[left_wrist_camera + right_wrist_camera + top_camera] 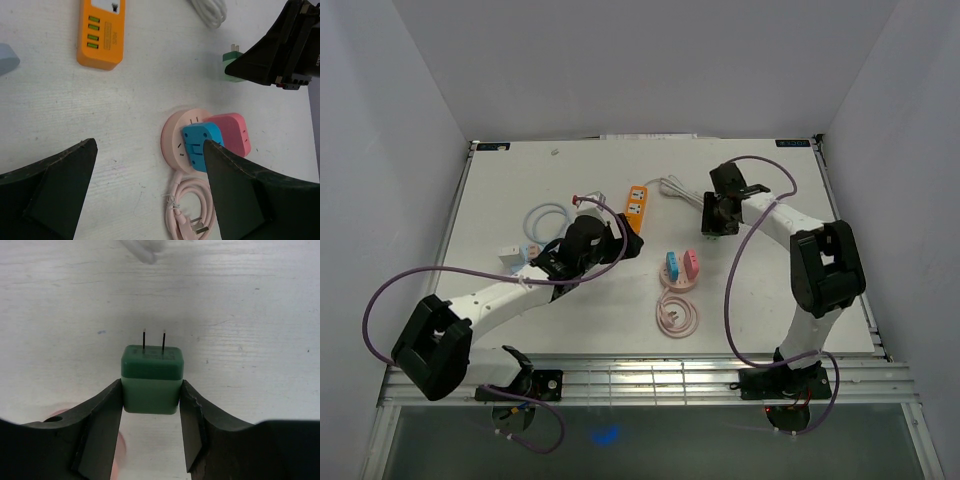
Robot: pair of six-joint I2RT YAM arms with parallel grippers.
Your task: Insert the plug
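A green plug (151, 365) with two thin prongs pointing away sits between my right gripper's (151, 386) fingers, which are shut on its sides. In the top view that gripper (718, 222) is right of the orange power strip (636, 200). The plug also shows in the left wrist view (231, 61). A round pink socket (175, 137) carries a blue adapter (200, 142) and a pink adapter (232, 131). My left gripper (150, 145) is open and empty, hovering just left of this socket.
The socket's coiled pink cable (677, 315) lies towards the near edge. A white cable (680, 190) runs off the power strip's far end. A light cable loop (545, 215) and a small white adapter (510, 257) lie at the left.
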